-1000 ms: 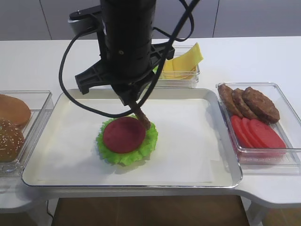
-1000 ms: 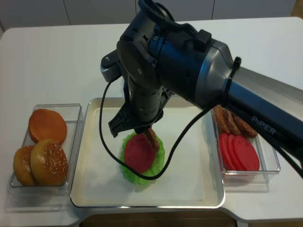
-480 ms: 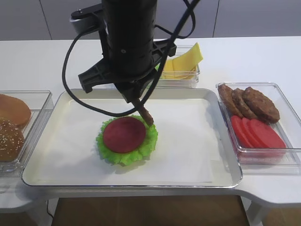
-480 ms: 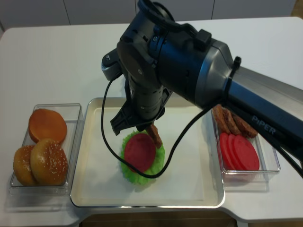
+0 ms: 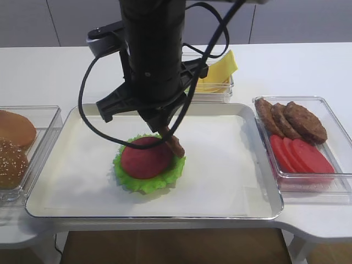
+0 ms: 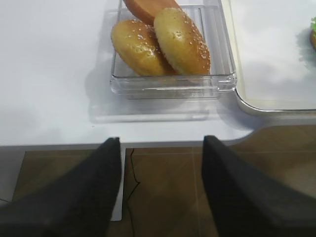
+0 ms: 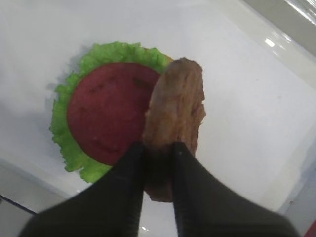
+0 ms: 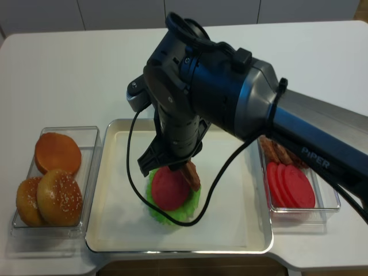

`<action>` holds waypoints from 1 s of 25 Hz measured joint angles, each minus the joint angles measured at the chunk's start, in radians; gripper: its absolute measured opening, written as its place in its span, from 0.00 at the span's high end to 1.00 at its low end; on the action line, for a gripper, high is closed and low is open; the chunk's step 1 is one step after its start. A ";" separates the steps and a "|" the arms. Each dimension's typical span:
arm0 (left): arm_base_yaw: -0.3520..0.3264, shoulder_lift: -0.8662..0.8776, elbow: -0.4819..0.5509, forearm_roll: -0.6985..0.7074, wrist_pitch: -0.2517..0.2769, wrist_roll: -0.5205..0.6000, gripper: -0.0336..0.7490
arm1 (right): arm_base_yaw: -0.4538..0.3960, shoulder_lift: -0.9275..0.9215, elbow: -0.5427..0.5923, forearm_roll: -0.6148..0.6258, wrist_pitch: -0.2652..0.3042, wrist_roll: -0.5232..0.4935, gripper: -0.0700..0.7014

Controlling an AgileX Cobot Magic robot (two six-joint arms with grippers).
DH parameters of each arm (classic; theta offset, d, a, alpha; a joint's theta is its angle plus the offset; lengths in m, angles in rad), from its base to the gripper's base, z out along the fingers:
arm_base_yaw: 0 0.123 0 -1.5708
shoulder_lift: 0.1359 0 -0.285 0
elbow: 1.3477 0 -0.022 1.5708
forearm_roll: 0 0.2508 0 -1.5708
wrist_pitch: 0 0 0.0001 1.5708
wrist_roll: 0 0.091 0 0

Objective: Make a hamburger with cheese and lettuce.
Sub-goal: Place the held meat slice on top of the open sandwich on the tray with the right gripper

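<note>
The hamburger stack on the tray is a ruffled green lettuce [image 5: 125,171] leaf with a red round slice [image 5: 144,158] on top. My right gripper [image 7: 157,145] is shut on a brown patty [image 7: 175,108], held on edge and tilted. The patty [image 5: 175,144] hangs over the right rim of the red slice [image 7: 106,116]; whether they touch I cannot tell. The lettuce [image 7: 61,98] shows round the slice. Pale yellow cheese [image 5: 217,74] slices sit in a clear box behind the tray. My left gripper [image 6: 162,140] is open and empty, over the table's front edge.
The metal tray [image 5: 231,165] has bare room right of the stack. A clear box at the left holds sesame buns [image 6: 163,42]. A box on the right holds loose patties [image 5: 300,124] and red slices [image 5: 302,157]. The right arm [image 8: 207,98] looms over the tray.
My right arm has shifted a little toward the front and right, carrying the patty along the red slice's right side. The stack has not moved.
</note>
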 joint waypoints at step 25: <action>0.000 0.000 0.000 0.000 0.000 0.000 0.46 | 0.000 0.000 0.000 0.039 0.000 0.020 0.67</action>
